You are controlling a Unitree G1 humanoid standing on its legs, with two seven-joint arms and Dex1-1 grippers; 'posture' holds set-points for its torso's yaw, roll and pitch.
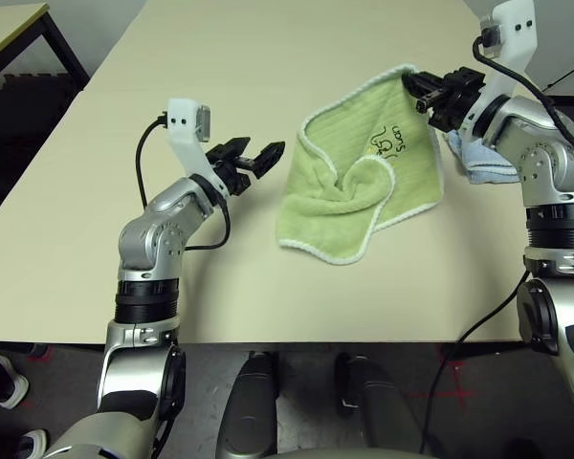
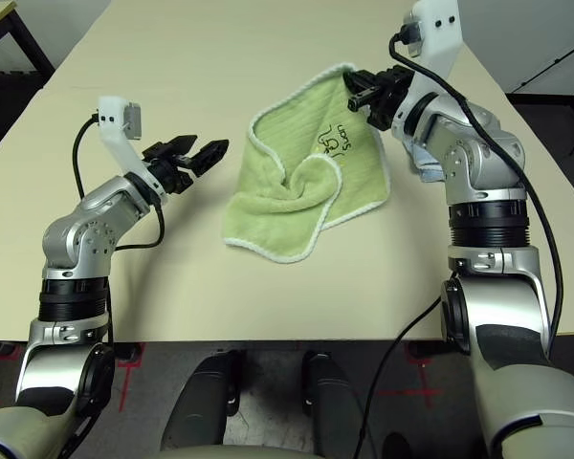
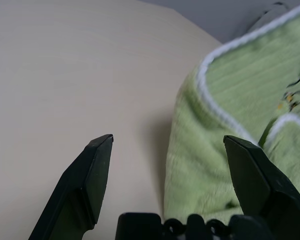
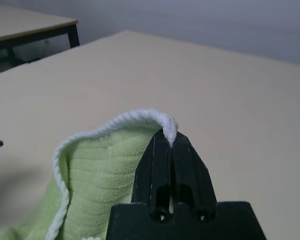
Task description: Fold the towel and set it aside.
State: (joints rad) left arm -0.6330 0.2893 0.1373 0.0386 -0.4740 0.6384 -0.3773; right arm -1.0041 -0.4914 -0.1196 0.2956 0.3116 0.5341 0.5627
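Black fingers (image 4: 162, 150) pinched on towel (image 4: 97, 172) white edging, beige table (image 4: 230, 95) beyond

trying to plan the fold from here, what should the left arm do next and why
Probably ease the open left gripper across to the green towel's near edge and close on it. The right gripper is shut on a far corner, lifting it off the table, while the rest lies crumpled. The left fingers stand wide, just short of the cloth, so a second grip looks needed.
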